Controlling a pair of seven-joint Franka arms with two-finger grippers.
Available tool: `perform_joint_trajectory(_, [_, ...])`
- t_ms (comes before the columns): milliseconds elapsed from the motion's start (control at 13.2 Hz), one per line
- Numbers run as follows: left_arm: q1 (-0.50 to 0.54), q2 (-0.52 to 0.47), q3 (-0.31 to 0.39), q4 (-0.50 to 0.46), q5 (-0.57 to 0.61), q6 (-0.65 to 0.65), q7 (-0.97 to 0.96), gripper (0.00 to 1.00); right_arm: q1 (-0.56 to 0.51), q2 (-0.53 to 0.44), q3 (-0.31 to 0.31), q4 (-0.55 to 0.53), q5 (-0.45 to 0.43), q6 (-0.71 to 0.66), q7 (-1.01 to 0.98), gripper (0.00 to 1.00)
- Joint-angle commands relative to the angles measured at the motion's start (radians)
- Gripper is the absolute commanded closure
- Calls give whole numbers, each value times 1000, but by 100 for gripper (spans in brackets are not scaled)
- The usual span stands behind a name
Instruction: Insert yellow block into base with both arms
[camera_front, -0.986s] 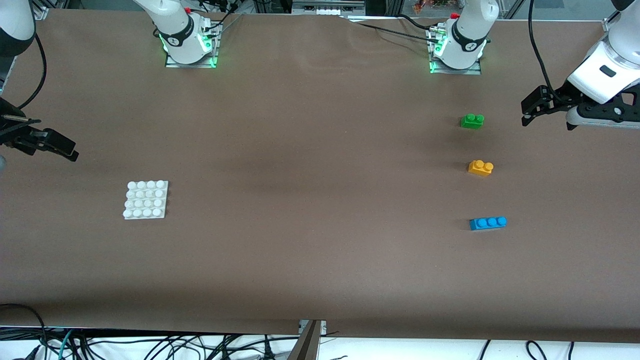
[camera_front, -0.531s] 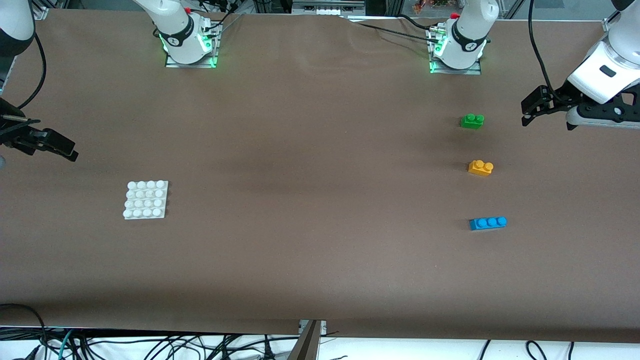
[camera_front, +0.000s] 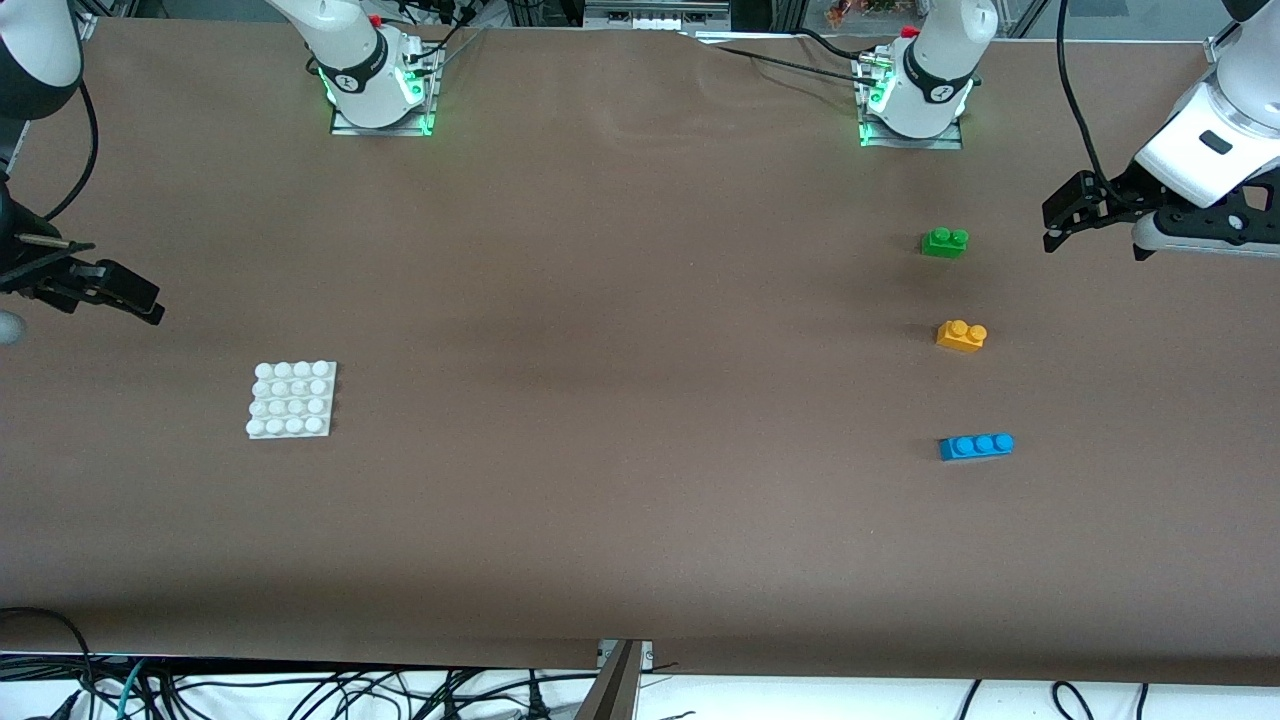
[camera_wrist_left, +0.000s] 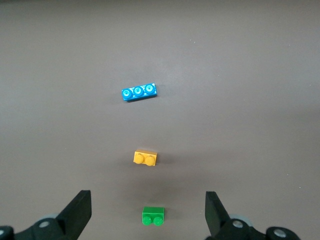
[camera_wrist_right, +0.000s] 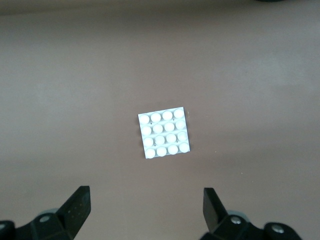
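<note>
While nothing is gripped, you have it all left | yellow block (camera_front: 961, 335) centre-right of frame, base (camera_front: 291, 400) lower left | left gripper (camera_front: 1068, 212) upper right, right gripper (camera_front: 105, 290) left edge, both fingers apart.

Robot lab: bolted arm bases (camera_front: 378, 95), cables (camera_front: 300, 690)
</note>
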Motion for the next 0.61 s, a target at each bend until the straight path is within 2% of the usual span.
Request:
perform_joint_trajectory(0, [1, 15, 1, 29, -24, -15, -7, 0, -3, 24, 6, -3, -10, -9, -2, 0])
perform_joint_trajectory(227, [1, 15, 2, 31, -23, -15, -7, 0, -3, 51, 6, -6, -11, -10, -2, 0])
perform_joint_trajectory(531, [1, 15, 2, 31, -24, -15, -7, 0, -27, 151, -2, -9, -12, -3, -7, 0])
